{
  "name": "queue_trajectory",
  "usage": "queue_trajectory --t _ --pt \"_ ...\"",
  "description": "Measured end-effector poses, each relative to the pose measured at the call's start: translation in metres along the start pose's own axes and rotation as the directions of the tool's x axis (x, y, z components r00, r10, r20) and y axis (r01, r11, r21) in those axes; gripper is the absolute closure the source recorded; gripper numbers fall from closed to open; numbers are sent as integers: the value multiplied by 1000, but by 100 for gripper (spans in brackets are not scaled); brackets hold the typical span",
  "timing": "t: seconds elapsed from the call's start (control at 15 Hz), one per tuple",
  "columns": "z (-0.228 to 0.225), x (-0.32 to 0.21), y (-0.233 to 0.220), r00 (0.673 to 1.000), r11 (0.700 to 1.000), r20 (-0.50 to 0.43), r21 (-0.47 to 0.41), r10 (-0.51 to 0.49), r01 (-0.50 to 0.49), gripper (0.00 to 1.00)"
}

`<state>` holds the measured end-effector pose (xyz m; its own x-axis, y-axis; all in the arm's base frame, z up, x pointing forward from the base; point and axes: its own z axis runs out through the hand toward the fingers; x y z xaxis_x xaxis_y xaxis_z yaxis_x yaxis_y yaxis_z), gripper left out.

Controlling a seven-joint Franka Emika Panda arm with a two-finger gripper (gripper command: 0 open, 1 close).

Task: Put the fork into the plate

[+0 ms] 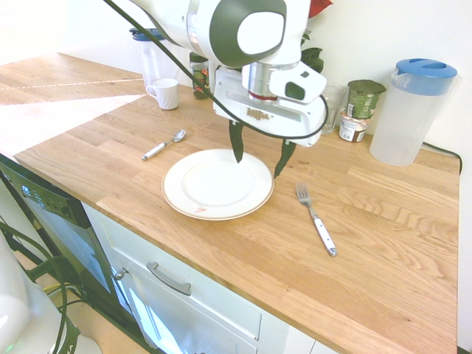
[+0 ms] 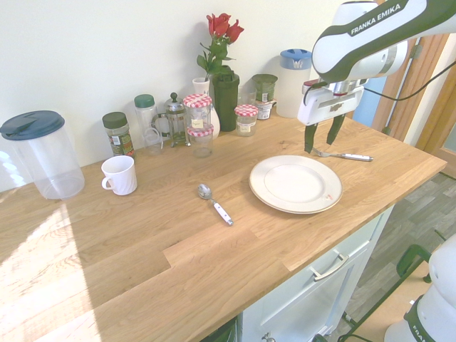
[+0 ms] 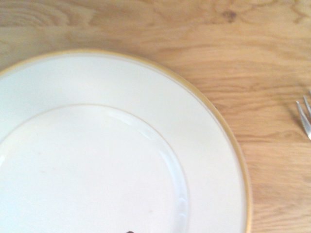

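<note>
The white plate (image 1: 217,184) with a gold rim line lies empty on the wooden counter (image 1: 383,243). The fork (image 1: 316,219), silver tines and pale handle, lies flat on the counter to the plate's right, apart from it. My gripper (image 1: 260,152) hangs open above the plate's far right rim, nothing between its dark fingers. In the second exterior view the gripper (image 2: 323,135) hovers between the plate (image 2: 295,183) and the fork (image 2: 343,155). The wrist view shows the plate (image 3: 112,160) close up and the fork's tine tips (image 3: 305,116) at the frame edge.
A spoon (image 1: 164,144) lies left of the plate and a white mug (image 1: 165,94) stands behind it. Jars (image 1: 361,107), a clear jug with a blue lid (image 1: 409,110) and a vase with roses (image 2: 224,78) line the wall. The counter's front edge runs just in front of the plate.
</note>
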<state>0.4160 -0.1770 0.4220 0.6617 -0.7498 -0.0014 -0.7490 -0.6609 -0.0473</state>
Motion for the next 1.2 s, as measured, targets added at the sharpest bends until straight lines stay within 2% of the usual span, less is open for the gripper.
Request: queue_trajectory --t 0.2,0.53,0.93,1.0,1.2 --pt "0 23 32 1000 1000 -4 -20 -11 11 0" --pt "14 44 68 994 991 0 -74 -111 110 0" --pt "56 63 93 991 988 -15 -83 -134 132 0" --pt "59 65 94 991 989 -17 -78 -131 129 100" --pt "62 68 97 992 990 -26 -71 -124 121 100"
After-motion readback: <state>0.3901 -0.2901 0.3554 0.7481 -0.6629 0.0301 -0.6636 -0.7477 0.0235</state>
